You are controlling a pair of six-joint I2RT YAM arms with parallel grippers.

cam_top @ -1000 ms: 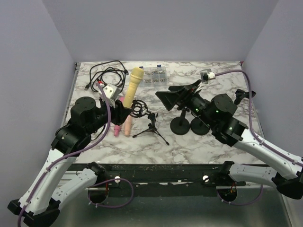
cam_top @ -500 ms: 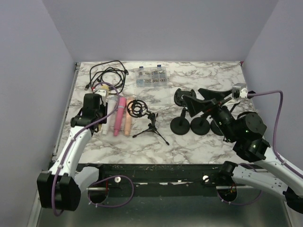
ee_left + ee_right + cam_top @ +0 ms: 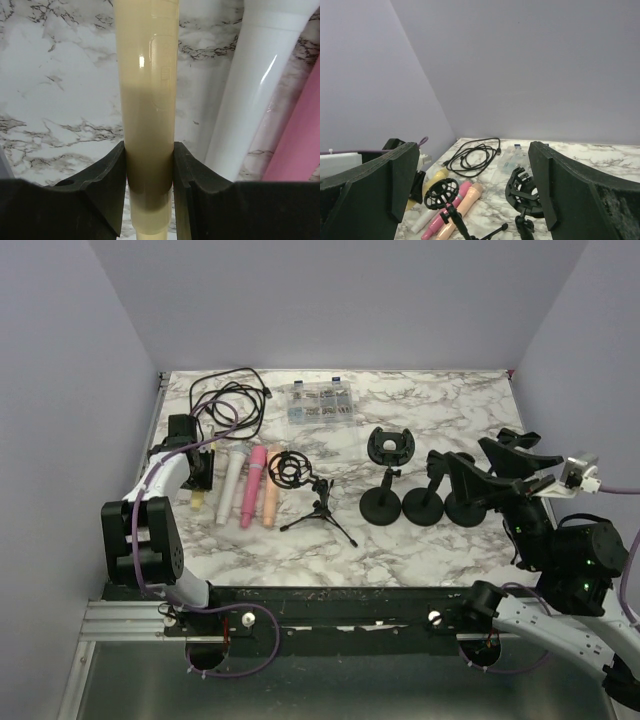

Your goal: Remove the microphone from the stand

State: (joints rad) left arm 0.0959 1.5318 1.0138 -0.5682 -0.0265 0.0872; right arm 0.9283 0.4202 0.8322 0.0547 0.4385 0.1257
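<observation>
The cream microphone (image 3: 147, 75) is sitting off any stand, at the left side of the counter (image 3: 450, 400). The left pincer (image 3: 149, 150) is gripping it across the lower body, jaws narrowed and pressing on both sides. In the left wrist view it is lying parallel to a white microphone (image 3: 250, 85), just beside it with a thin strip of marble showing between them. A pink microphone (image 3: 300, 140) is edging in beyond that. Whether the cream body is already resting on the marble or hanging just above it, I cannot tell.

From above, these are forming a row with a peach microphone (image 3: 269, 502). To their right a tripod stand (image 3: 320, 510) is carrying an empty ring mount, and three round-base stands (image 3: 422, 505) are standing near the middle, none holding a microphone. The right pincer (image 3: 458, 450) is hovering over the right side of the counter with jaws spread wide, holding nothing. A coiled cable (image 3: 230, 395) and a clear box (image 3: 320, 400) are lying at the far edge.

The removal itself looks done — the step in hand appears to be the set-down. The next move is calling for the jaws to open gently and the arm to lift straight up, so the round body is not rolling into its neighbour.
</observation>
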